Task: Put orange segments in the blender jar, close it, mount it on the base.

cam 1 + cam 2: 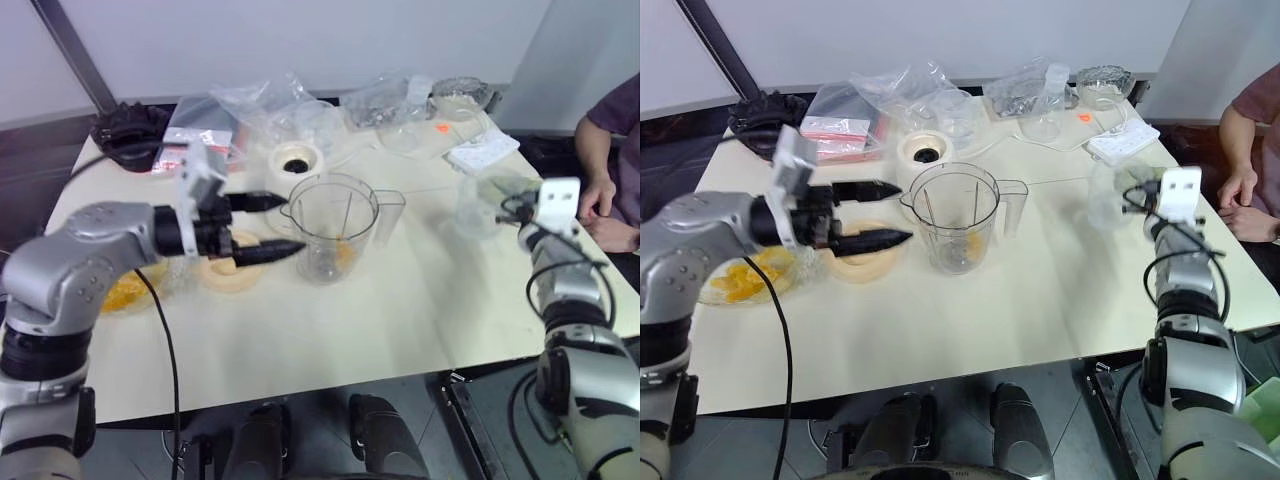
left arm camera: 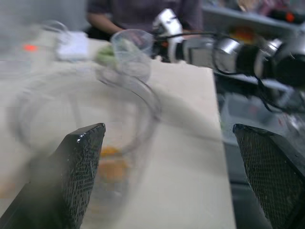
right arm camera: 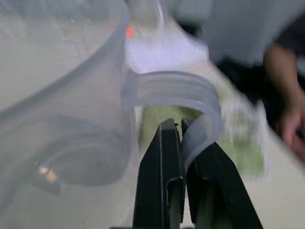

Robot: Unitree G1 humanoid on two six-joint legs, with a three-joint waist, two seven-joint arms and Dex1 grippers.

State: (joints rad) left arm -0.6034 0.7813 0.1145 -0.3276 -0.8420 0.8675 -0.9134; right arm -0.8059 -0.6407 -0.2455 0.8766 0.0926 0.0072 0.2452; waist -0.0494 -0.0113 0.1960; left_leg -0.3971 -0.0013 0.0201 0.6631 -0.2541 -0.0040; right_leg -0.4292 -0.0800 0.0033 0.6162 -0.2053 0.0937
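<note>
Left gripper (image 1: 872, 214) level, spread beside blender jar (image 1: 953, 218); right gripper (image 3: 180, 126) pinching cup (image 1: 1116, 196).

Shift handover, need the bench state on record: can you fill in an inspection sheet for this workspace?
Surface: pale table, front half bare.
Job's things: jar upright mid-table, lidless, orange segments inside; base behind it; more segments in bowl; lid beside jar.
Clutter: plastic bags, glass bowl, power strip.
Grippers: left pincer open beside jar; right pincer shut on clear cup.
Cables: black cable hanging off the left arm.
Surroundings: person seated at right.
</note>
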